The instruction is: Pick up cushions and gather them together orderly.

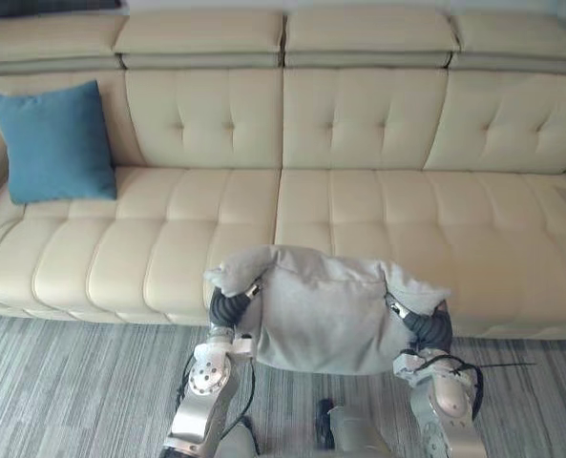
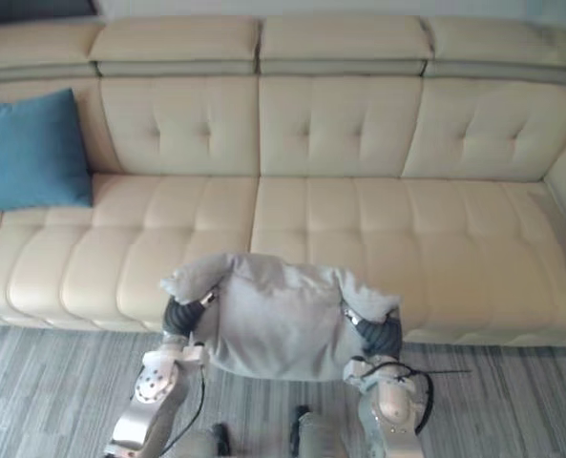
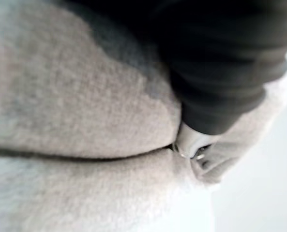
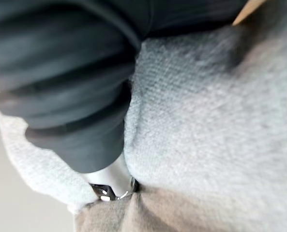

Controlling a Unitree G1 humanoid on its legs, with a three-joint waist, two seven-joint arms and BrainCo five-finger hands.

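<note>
The cream sofa (image 1: 359,219) runs wall to wall across the room. A blue cushion (image 1: 55,141) stands upright at the sofa's left end, leaning on the backrest. From it, open seat stretches to the sofa's right end. The grey cushion (image 1: 325,315) is off the sofa, held in the air just in front of the seat's front edge, near the middle, over the striped carpet (image 1: 73,382). Its top corners flop outward. The left hand (image 1: 227,307) grips it at one side and the right hand (image 1: 426,326) at the other, wrists bent inward. Both are closed on the fabric, pinching it between their fingers.
</note>
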